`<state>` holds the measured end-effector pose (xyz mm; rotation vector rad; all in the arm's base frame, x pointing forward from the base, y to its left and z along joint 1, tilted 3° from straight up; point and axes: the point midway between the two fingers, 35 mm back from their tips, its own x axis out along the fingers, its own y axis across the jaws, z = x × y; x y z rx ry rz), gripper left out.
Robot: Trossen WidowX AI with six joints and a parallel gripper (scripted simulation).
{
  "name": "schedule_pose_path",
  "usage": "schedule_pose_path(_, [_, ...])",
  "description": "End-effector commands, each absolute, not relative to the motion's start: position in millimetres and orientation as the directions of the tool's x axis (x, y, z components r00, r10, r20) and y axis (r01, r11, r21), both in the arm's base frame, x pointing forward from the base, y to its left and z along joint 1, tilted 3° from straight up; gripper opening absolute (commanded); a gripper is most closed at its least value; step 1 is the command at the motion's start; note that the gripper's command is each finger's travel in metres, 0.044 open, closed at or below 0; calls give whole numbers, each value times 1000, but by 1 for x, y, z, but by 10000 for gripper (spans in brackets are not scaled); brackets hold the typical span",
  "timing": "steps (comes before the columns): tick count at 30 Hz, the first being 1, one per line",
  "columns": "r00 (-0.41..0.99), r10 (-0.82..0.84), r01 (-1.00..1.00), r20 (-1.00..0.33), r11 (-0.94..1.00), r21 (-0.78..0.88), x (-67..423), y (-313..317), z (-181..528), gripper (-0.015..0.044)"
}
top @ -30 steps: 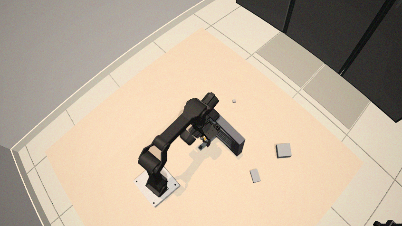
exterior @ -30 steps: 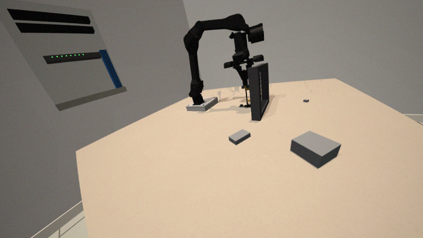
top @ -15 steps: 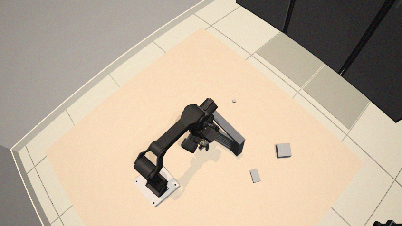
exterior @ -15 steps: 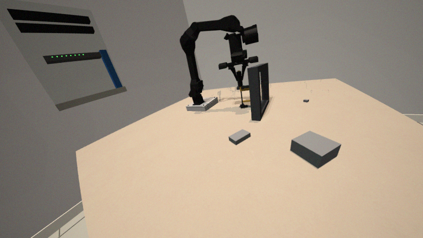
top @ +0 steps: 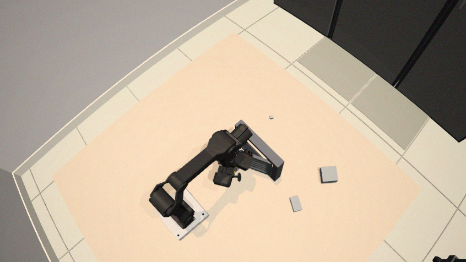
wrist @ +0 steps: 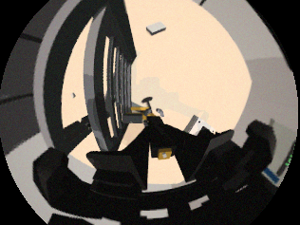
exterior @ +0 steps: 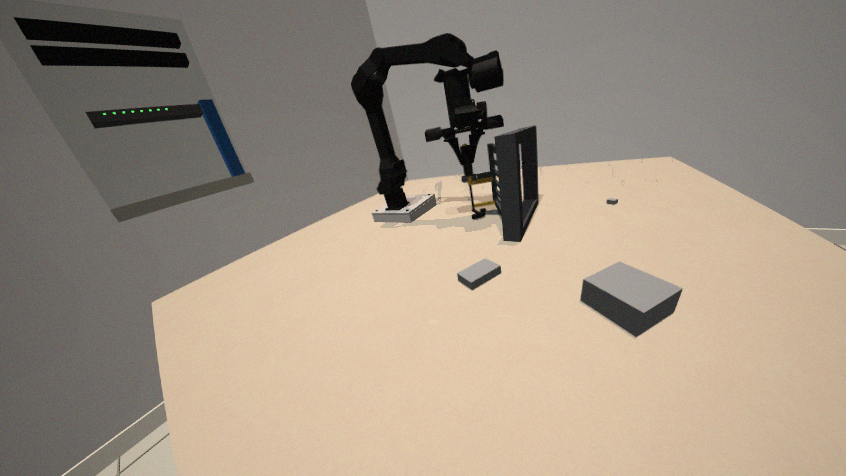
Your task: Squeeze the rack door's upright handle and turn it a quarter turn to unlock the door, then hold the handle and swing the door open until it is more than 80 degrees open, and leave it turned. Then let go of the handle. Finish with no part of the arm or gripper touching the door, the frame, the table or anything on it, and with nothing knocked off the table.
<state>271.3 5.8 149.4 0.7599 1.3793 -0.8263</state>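
Note:
The rack frame (top: 265,146) (exterior: 509,183) (wrist: 53,94) stands upright on the table. Its slatted door (top: 260,165) (wrist: 98,70) is partly open toward the arm's base, at a sharp angle to the frame. The upright handle (exterior: 472,198) (wrist: 164,154) stands off the door's free side on yellow brackets. Its dark crosspiece shows near the middle of the wrist view. My gripper (exterior: 468,170) (wrist: 157,127) points down and is shut on the handle; the arm hides the fingertips in the top view. The handle's exact turn angle is hard to tell.
The arm's white base plate (top: 198,208) (exterior: 393,215) is left of the rack. A large grey block (top: 328,174) (exterior: 631,287), a smaller flat block (top: 296,203) (exterior: 479,270) (wrist: 156,28) and a tiny block (top: 271,116) (exterior: 612,201) lie on the table.

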Motion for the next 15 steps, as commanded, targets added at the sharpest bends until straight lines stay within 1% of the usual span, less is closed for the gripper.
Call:
schedule_pose_path(1, [27,-55,809,-998,588,-10,266,0,150,13])
schedule_pose_path(15, [26,-57,678,-998,734,-24,248,-24,151,13])
